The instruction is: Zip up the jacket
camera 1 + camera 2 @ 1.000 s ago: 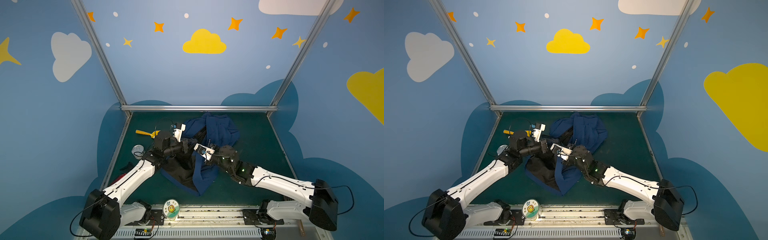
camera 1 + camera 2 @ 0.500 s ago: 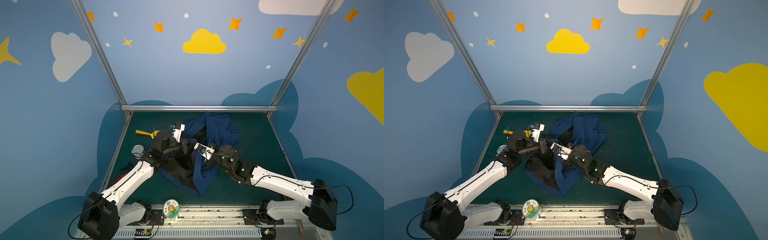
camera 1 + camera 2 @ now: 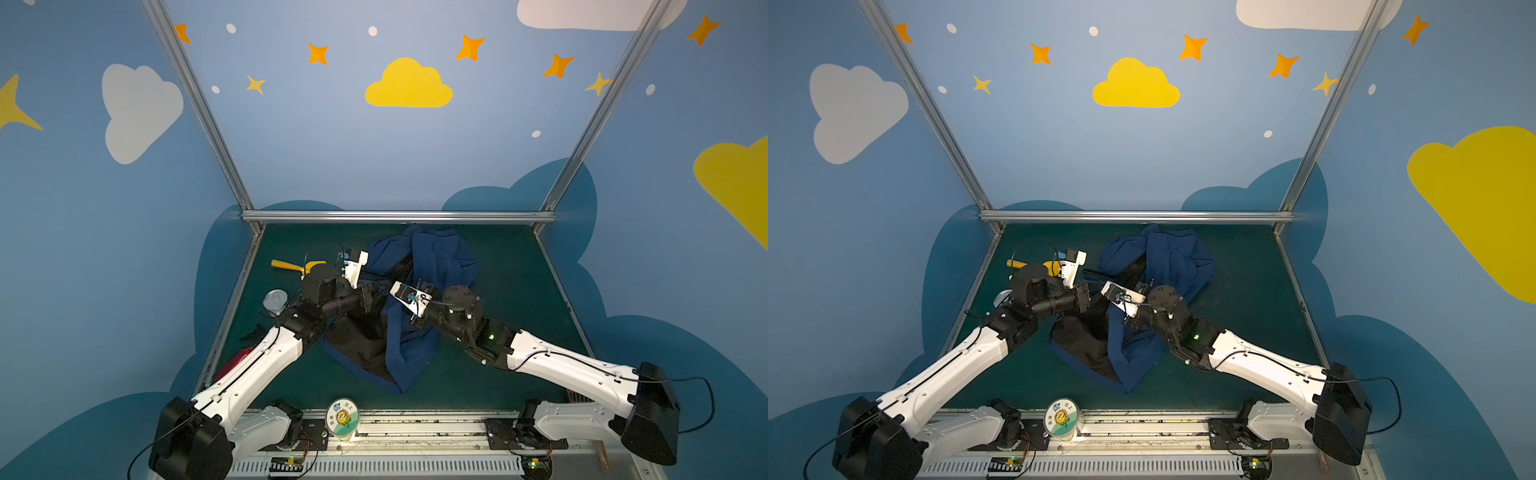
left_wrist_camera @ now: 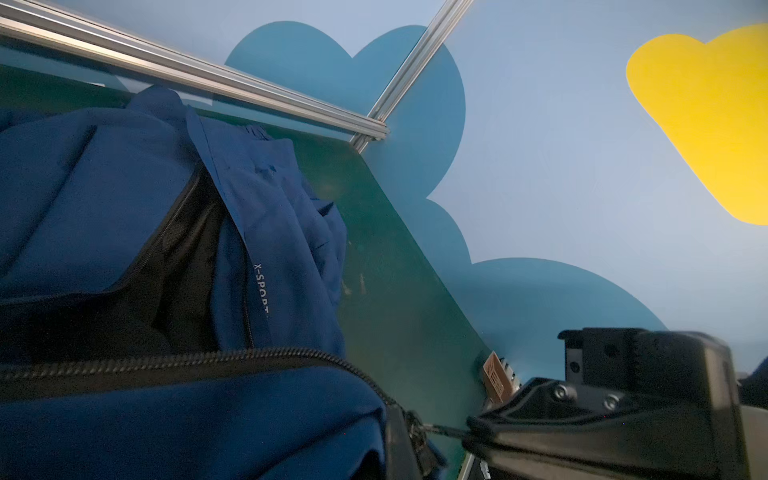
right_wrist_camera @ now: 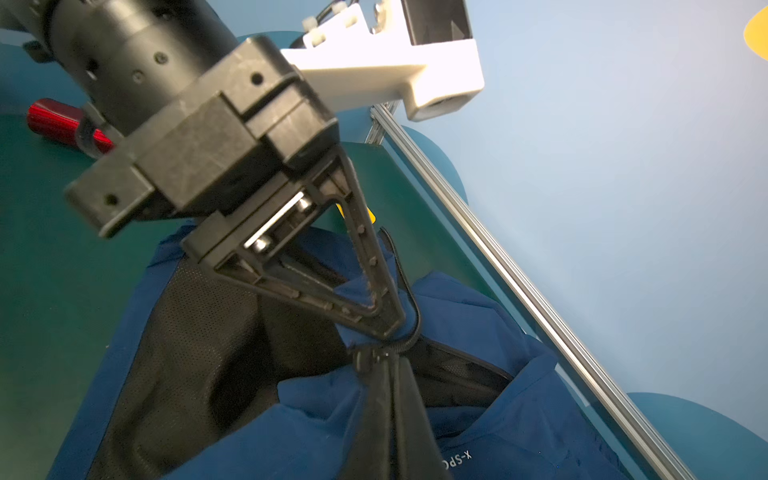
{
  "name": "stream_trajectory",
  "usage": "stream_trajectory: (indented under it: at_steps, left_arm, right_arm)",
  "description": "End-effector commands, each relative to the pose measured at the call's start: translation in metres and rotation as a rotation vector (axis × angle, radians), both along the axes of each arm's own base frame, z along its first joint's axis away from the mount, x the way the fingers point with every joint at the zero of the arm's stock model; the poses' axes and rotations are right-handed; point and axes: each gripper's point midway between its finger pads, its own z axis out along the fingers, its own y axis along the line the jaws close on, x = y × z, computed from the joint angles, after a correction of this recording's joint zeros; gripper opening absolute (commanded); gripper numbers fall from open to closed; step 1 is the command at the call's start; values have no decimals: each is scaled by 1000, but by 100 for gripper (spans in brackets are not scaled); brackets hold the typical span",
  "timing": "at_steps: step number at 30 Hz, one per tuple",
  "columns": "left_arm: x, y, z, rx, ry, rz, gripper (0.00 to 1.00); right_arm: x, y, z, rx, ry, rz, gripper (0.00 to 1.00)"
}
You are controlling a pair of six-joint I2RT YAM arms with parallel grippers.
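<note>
On the green desk (image 3: 511,299), the crumpled jacket (image 3: 440,266) is spread mid-rear. Fabric by the zipper is pinched by the left fingers (image 5: 365,249), the zipper pull (image 5: 376,359) by the right fingers (image 5: 409,399). Zipping is judged under way; a steady, taut draw is needed.

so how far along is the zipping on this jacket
Barely started. Done: the left gripper is shut on the blue edge of the jacket just beside the slider, and the right gripper is shut on the pull. In hand: the two zip tracks meet at the slider, ready to be drawn up. Left: the whole run; the front gapes open, black lining showing.
</note>
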Motion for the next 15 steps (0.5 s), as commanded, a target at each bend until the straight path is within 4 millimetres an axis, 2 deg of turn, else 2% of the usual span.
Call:
stream_trajectory:
  at_steps: [1,6,15]
  left_arm:
    - [-4,2,0,21,3,-9,3]
    - [-8,3,5,15,0,-16,3]
    - [-19,8,0,29,19,-18,3]
  right_arm:
    - [7,-8,29,65,-21,-40,0]
    - [15,-5,18,52,9,-55,0]
    - [36,-6,14,63,41,-123,0]
